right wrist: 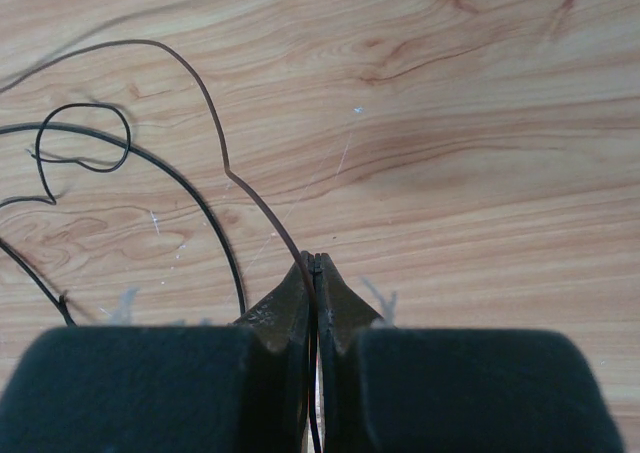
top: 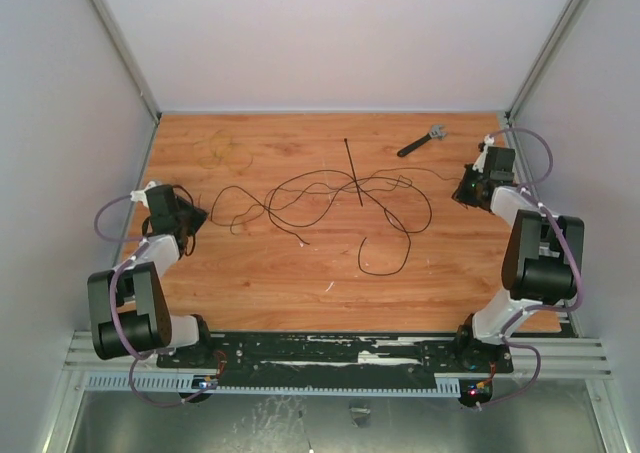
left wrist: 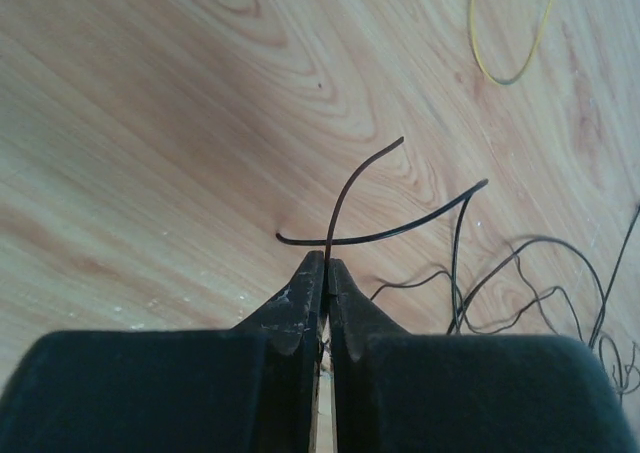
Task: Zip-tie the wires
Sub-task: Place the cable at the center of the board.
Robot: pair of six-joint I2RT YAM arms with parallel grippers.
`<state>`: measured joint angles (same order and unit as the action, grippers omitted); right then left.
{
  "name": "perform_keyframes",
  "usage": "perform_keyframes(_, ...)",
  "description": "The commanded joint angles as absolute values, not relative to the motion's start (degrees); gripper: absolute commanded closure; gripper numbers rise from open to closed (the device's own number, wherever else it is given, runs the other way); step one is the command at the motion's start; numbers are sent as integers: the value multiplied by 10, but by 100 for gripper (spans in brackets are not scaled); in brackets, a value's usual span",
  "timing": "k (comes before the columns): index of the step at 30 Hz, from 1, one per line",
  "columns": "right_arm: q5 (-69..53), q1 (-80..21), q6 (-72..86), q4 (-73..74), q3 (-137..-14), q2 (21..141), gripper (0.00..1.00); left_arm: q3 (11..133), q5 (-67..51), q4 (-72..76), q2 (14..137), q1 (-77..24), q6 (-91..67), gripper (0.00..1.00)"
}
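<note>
The wires (top: 320,195) sprawl in loose dark loops across the middle of the wooden bench (top: 300,293), reaching from near its left edge almost to its right edge, with one big loop sagging toward the near edge. The left fingers (top: 197,216) sit low by the left edge, clenched on a strand of the wires; in the left wrist view the strand (left wrist: 345,198) rises from between the pinched tips (left wrist: 320,273) and curls up to a free end, while a second strand crosses just in front of them. The right fingers (top: 462,191), close to the right edge, are likewise clamped on a strand, which leaves the tips (right wrist: 312,273) and bends away to the left. The zip tie (top: 353,173) lies straight, mid-width and toward the far edge, its near end over the wires. A dark-handled tool (top: 421,143) rests near the far right corner, and a thin yellow wire (left wrist: 508,81) loops near the far left corner.
</note>
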<state>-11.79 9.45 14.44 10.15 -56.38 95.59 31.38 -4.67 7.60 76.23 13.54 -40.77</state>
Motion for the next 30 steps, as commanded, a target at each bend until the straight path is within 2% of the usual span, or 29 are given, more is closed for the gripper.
perform_keyframes(1, -102, 91, 141, 87, -561, 964, 100, 298, -7, 121, 740, 138, -424, 89)
perform_keyframes(3, -98, 91, 134, 96, -564, 972, 100, 289, -4, 128, 741, 138, -434, 77)
perform_keyframes(8, -93, 90, 126, 108, -569, 990, 93, 272, -11, 145, 757, 138, -452, 73)
perform_keyframes(14, -81, 91, 117, 120, -576, 999, 79, 265, -6, 146, 768, 138, -453, 59)
perform_keyframes(18, -56, 92, 111, 132, -586, 989, 64, 271, 25, 126, 746, 141, -450, 42)
perform_keyframes(22, -74, 92, 112, 141, -598, 967, 56, 287, 51, 96, 691, 150, -446, 23)
perform_keyframes(24, -81, 92, 107, 153, -611, 959, 49, 302, 65, 79, 656, 150, -436, 17)
perform_keyframes(30, -88, 92, 110, 163, -632, 913, 44, 400, 42, 51, 626, 150, -373, 10)
